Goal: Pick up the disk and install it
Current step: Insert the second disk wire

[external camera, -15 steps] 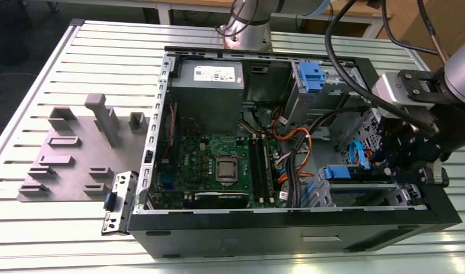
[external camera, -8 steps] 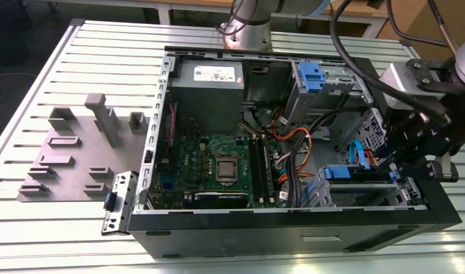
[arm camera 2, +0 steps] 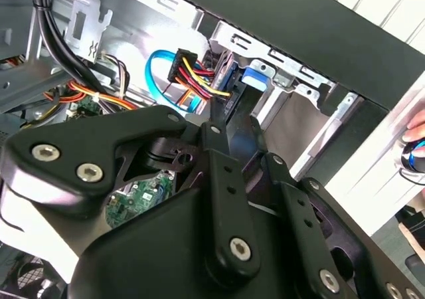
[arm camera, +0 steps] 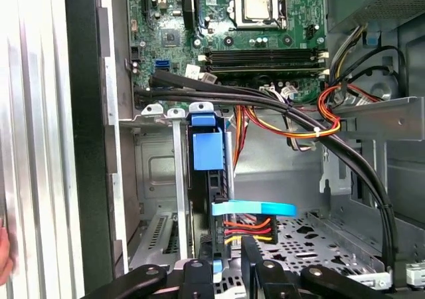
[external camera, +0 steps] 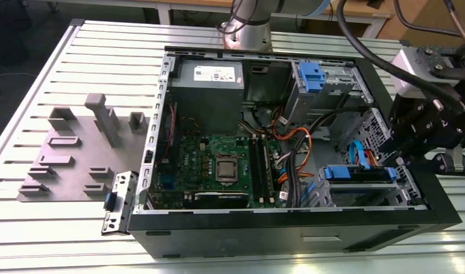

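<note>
The slatted metal table (external camera: 49, 228) carried an open computer case (external camera: 293, 234) lying on its side, with its interior facing up. In the exterior view, the motherboard (external camera: 217, 165) filled the case floor from the centre toward seven o'clock. The grey power-supply box (external camera: 209, 77) sat at about eleven o'clock. A grey moulded fixture (external camera: 80, 154) lay on the table right beside the case, at its nine o'clock side.

The drive cage (external camera: 354, 197) occupied the case's four o'clock corner. The disk (external camera: 359, 173) stood in it on edge with its blue rail uppermost. It looked already seated in the bay, though how deep it sat was not clear. A flat blue cable (arm camera: 255, 208) and a bundle of red, yellow and black wires reached its connector end.

The gripper (external camera: 405, 149) hung over the case's three o'clock wall. The disk lay just beside it, toward nine o'clock and slightly lower. In the exterior view the disk's long axis ran roughly nine to three o'clock, pointing straight at the tool. In the first wrist view the disk's (arm camera: 207, 179) dark edge ran directly toward the gripper. Whether the gripper was open, closed, or touching the disk could not be told.
</note>
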Robot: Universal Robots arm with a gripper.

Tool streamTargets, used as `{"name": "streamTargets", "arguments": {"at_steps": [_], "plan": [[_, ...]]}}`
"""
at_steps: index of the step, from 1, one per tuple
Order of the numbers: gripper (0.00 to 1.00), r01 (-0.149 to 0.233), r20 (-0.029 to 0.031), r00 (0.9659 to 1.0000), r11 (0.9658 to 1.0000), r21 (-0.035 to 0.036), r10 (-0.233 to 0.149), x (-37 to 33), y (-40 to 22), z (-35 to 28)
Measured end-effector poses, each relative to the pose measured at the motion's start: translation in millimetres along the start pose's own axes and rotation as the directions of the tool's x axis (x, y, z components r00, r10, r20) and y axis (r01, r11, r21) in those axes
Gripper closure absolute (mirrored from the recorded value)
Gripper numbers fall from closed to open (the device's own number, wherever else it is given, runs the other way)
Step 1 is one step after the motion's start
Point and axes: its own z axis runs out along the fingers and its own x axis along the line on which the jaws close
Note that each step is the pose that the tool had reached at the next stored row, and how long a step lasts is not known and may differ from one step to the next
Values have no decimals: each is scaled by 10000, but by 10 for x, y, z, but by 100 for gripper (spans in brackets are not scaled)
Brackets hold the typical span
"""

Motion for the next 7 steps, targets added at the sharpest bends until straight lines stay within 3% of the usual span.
{"name": "streamTargets", "arguments": {"at_steps": [7], "plan": [[69,0,1,10000,10000,0,0,-2,-1,-23]]}}
